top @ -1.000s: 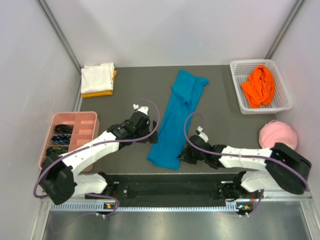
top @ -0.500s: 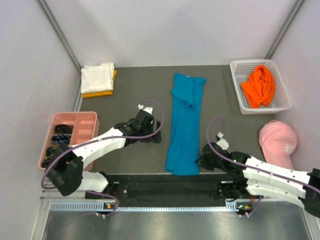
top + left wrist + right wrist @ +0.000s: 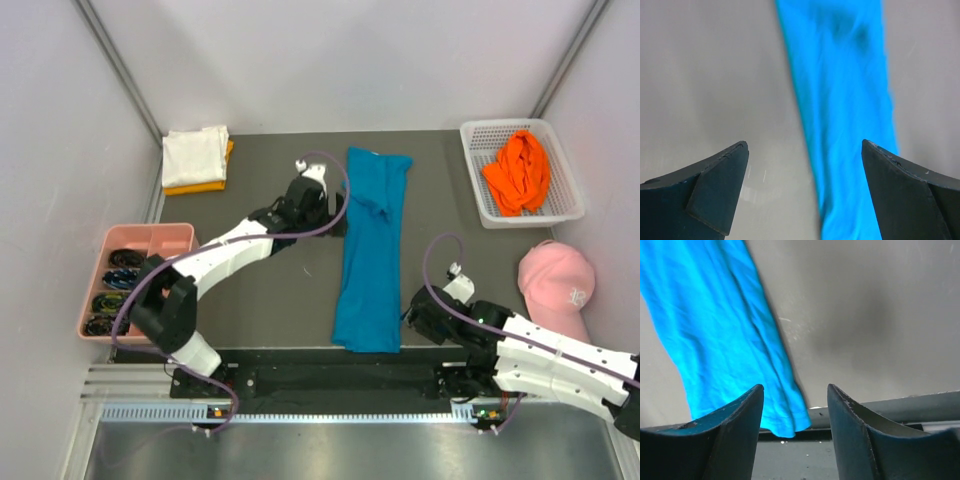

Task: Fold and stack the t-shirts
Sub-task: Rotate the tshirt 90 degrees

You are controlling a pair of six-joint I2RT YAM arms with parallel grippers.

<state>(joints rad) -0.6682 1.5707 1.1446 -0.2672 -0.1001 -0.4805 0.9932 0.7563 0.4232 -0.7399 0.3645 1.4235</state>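
We see the teal-blue shirt (image 3: 370,250) lying as a long strip mid-tabletop, running from far edge to near edge. Our left gripper (image 3: 333,213) is wide open just beside its left side. Our right gripper (image 3: 410,319) sits by its near right corner, jaws apart and empty.

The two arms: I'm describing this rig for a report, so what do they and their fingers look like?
Both the left arm and right arm have white link shells with black joints; a purple cable loops at each wrist. The fingers are dark, matte, wedge-shaped blades.
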